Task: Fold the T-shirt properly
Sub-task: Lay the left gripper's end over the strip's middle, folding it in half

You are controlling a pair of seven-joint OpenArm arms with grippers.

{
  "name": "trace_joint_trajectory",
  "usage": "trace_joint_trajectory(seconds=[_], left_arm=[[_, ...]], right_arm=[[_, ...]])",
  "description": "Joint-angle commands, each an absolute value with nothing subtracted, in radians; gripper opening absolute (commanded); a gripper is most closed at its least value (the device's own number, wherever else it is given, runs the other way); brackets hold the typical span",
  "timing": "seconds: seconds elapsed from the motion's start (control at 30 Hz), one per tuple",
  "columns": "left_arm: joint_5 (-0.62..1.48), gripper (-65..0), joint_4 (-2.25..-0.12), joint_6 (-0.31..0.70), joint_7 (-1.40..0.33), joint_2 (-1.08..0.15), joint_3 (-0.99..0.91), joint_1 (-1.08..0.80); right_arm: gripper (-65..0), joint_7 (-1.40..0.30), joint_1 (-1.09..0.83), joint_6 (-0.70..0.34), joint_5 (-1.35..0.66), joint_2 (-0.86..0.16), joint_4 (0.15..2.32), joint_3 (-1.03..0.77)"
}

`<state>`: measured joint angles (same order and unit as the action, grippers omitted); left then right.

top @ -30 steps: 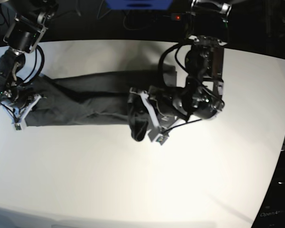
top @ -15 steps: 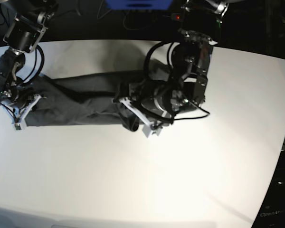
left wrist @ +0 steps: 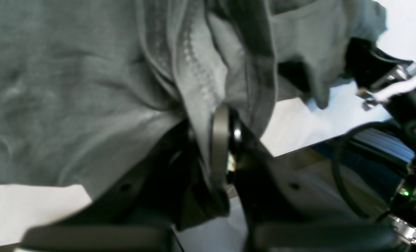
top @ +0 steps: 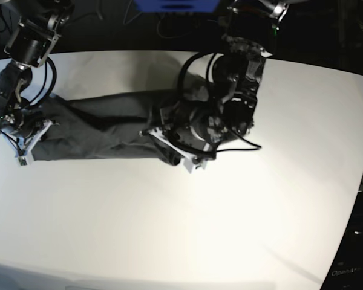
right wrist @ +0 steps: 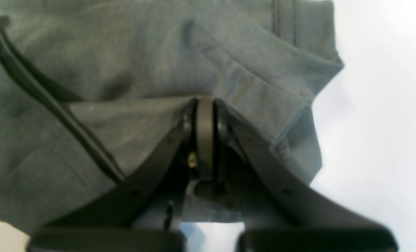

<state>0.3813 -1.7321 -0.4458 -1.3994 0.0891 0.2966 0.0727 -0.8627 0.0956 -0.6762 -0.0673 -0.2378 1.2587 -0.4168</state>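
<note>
Base view shows the plain dark charcoal-grey cotton T-shirt (top: 109, 130) lying as a long, narrow band across the far part of the white desk (top: 230, 223), already doubled lengthwise by the look of its straight lower edge. The right end effector (top: 24, 142) sits at the band's outer end on the view's left, low against the desk. Right wrist view confirms its jaws are pressed together on a layered corner of cloth (right wrist: 228, 80), with hem stitching visible just above; this grip appears intended to anchor that end so the band cannot drag.

The left end effector (top: 184, 154) stands over the opposite end of the band, on the view's right. Left wrist view shows it clamped narrow on a bunched fold of the T-shirt (left wrist: 71, 87), the seam (left wrist: 194, 77) running into the closed jaws and loose cloth draping over them. The held end is raised and curled toward the middle, which suggests a crosswise fold is in hand.

Judgement: lengthwise fold done, crosswise fold incomplete. Risk: the hanging bunch may land creased rather than flat.
</note>
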Motion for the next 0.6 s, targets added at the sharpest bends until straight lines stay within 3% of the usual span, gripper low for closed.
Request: trace_joint_trajectory(seconds=[0.0,0.57], left_arm=[[0.397,-61.4,-1.748,-0.447,-1.396,0.102,0.297,0.093],[0.254,-61.4,-1.65,-0.447,-1.396,0.125,0.305,0.171]], right_arm=[[-64.7,-0.96,0.07,-0.698,-0.036,-0.219,1.236,-0.409],[-64.7,-0.96,0.068,-0.698,-0.036,-0.219,1.234,-0.409]])
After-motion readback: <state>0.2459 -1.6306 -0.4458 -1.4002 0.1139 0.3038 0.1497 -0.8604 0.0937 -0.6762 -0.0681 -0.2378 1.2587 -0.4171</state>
